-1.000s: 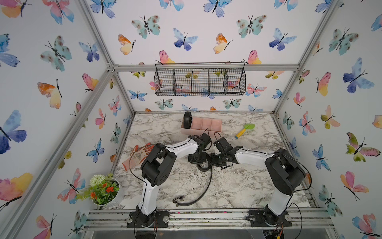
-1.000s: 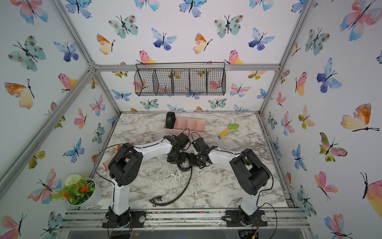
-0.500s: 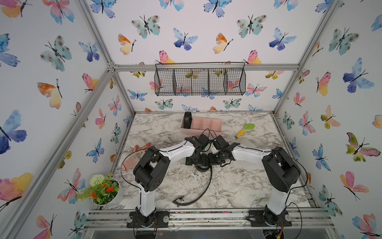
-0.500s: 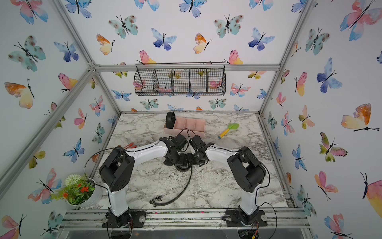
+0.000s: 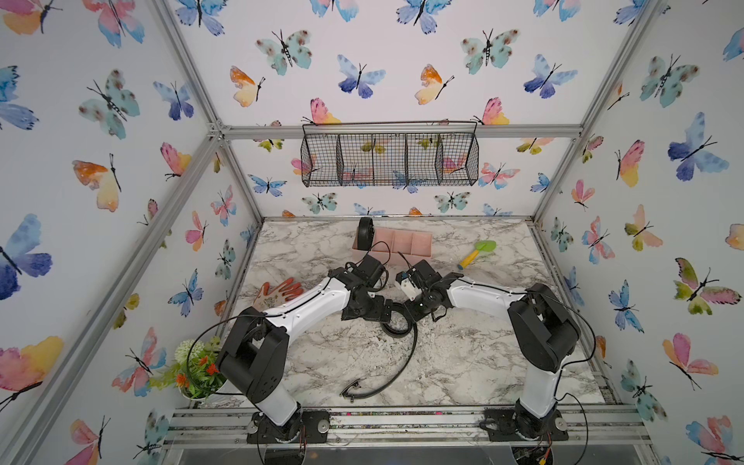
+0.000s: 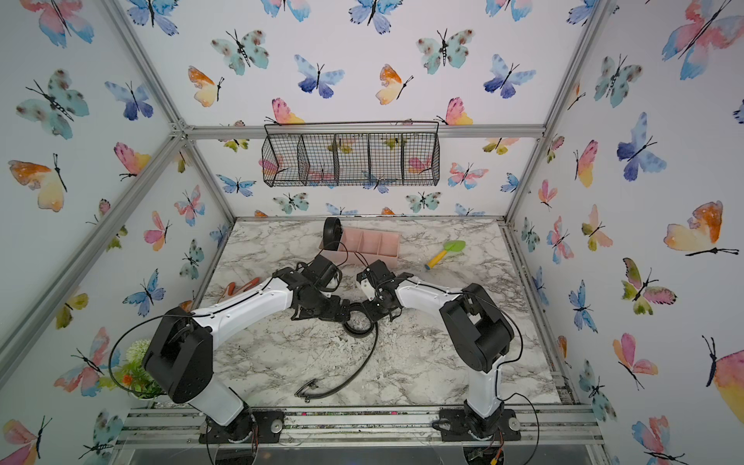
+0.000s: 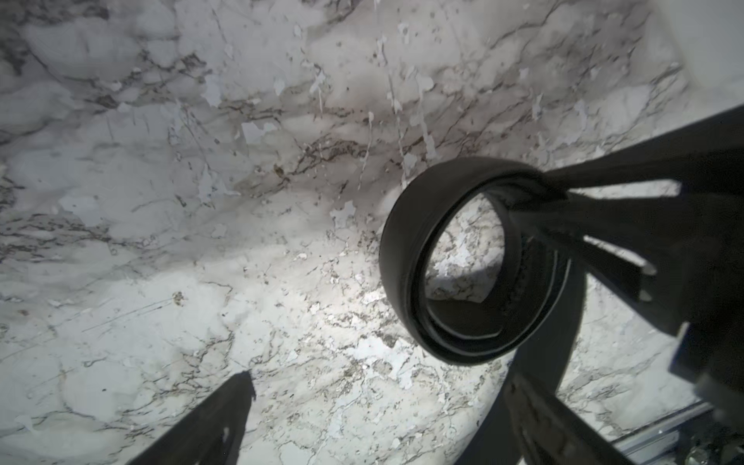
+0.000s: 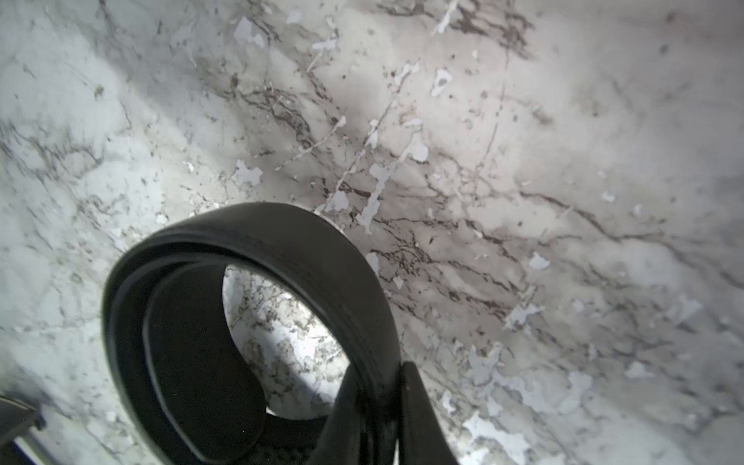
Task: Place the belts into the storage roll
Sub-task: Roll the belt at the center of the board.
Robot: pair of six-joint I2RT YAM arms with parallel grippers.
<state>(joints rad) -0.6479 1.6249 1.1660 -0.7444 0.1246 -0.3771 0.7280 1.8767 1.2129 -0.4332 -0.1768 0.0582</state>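
Gripping the coiled belt (image 8: 282, 241) at its rim, right tool (image 8: 382, 386) clenched, left tool (image 7: 378, 382) spread wide beside it

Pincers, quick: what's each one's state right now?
Left pincer: open, holding nothing.
Right pincer: closed on the coiled black leather-like belt.

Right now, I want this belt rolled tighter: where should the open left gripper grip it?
Probably pinch the belt's coil wall from above, on the side opposite the right gripper's pinch. The ring lies flat with an open centre, so one finger drops inside, one outside.
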